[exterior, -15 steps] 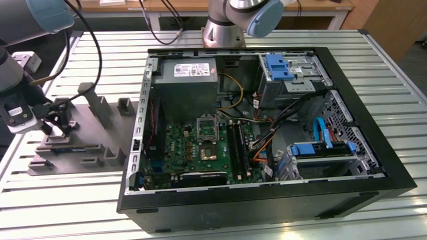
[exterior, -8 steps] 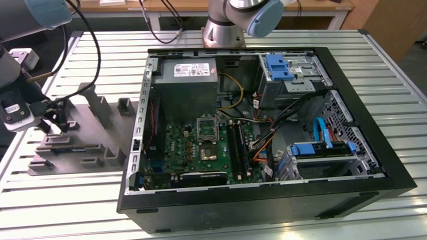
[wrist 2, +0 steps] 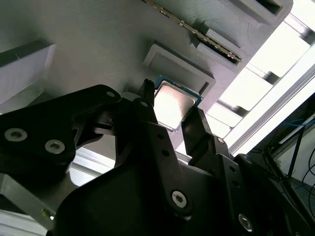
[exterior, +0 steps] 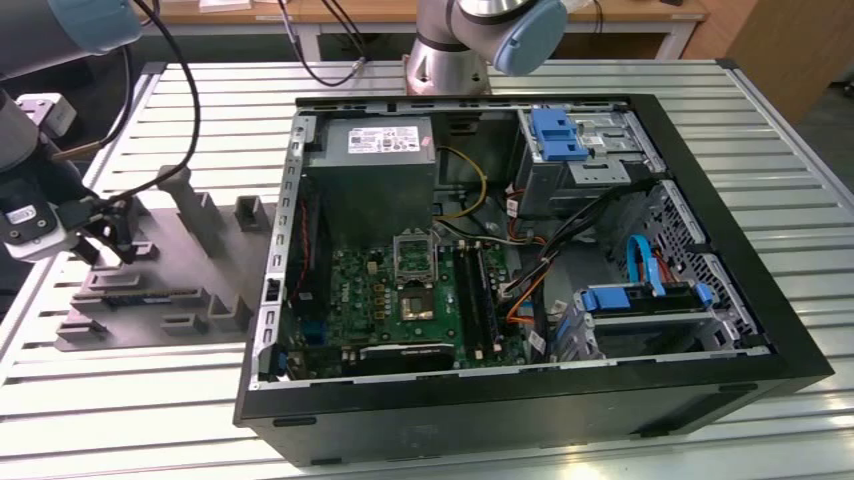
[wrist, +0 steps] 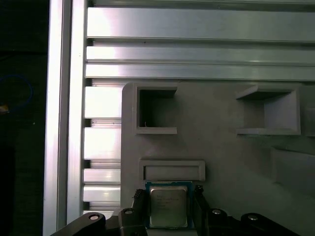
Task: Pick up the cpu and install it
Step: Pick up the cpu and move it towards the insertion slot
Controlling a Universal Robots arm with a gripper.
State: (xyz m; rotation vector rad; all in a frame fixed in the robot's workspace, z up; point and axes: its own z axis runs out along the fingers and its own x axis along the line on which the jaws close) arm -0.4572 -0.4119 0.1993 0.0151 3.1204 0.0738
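The cpu (wrist: pixel 168 206), a small square chip with a pale metal top and a green edge, sits between my two black fingers over the grey moulded tray (wrist: pixel 226 152). In the second wrist view the cpu (wrist 2: pixel 172 102) shows the same way, with a finger against each of two opposite sides. My gripper (wrist: pixel 169 202) (wrist 2: pixel 173 117) is shut on it. In the exterior view the gripper (exterior: pixel 107 245) hangs over the tray (exterior: pixel 180 275) at the exterior view's left. The dark silver-framed socket (exterior: pixel 416 298) lies on the green board inside the open computer case.
The black computer case (exterior: pixel 534 400) lies open on the slatted metal table (exterior: pixel 801 250), to the exterior view's right of the tray. Inside are a grey power supply box (exterior: pixel 380 150), cables and blue drive brackets (exterior: pixel 641 298). Upright posts (exterior: pixel 200 215) rise from the tray.
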